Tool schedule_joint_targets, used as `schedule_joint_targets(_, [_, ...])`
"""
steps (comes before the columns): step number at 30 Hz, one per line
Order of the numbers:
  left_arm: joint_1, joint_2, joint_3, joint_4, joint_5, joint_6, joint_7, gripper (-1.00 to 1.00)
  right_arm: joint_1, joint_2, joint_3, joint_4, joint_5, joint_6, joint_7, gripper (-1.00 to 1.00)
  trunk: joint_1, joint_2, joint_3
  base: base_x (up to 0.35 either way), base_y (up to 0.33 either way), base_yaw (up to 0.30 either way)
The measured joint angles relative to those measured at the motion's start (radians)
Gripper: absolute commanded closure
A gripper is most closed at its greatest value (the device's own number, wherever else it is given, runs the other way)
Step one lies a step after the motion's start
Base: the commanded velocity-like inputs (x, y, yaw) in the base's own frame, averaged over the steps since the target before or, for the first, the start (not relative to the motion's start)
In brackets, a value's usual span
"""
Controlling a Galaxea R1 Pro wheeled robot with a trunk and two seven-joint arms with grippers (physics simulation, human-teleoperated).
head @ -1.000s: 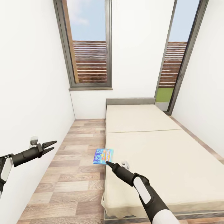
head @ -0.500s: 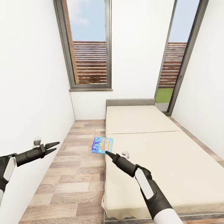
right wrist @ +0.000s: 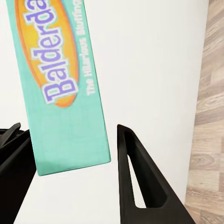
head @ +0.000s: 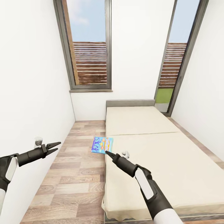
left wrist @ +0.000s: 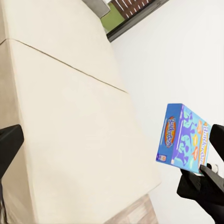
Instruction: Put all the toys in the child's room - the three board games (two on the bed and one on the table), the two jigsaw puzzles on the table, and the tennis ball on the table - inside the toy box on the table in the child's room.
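The blue board game (head: 102, 145) with cartoon print hangs in the air over the left edge of the bed (head: 161, 155). My right gripper (head: 107, 151) is shut on its lower end. In the right wrist view the game's teal side (right wrist: 60, 88), printed "Balderdash", stands between the black fingers (right wrist: 135, 177). The left wrist view shows the same board game (left wrist: 183, 139) upright above the right gripper (left wrist: 204, 181), with the white wall (left wrist: 70, 116) behind. My left gripper (head: 52, 147) is open with nothing in it, out over the floor near the left wall.
A strip of wood plank floor (head: 74, 174) runs between the white left wall (head: 28, 102) and the bed. Two tall dark-framed windows (head: 90, 46) stand behind the headboard (head: 130, 103). A small grey fixture (head: 38, 141) sits on my left gripper.
Over the last second my right gripper has lifted the blue board game upward and a little away from me. The left gripper has shifted only slightly.
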State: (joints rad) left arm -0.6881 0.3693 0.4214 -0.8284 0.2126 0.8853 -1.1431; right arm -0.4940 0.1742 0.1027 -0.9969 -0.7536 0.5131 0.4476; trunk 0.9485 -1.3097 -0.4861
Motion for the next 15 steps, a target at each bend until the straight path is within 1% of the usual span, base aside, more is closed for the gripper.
schedule_joint_targets(11, [0.0,-0.003,-0.001,0.0,0.0,0.0,0.001,-1.0,-0.001,0.0,-0.01,-0.003,0.001,0.004,-0.009,1.0,-0.042,0.077,0.034,0.0,0.0,0.0])
schedule_joint_targets(15, [0.0,-0.003,-0.001,0.0,0.0,0.0,0.002,-1.0,-0.001,-0.045,-0.006,-0.004,0.003,0.012,-0.011,1.0,-0.058,0.105,0.047,0.0,0.0,0.0])
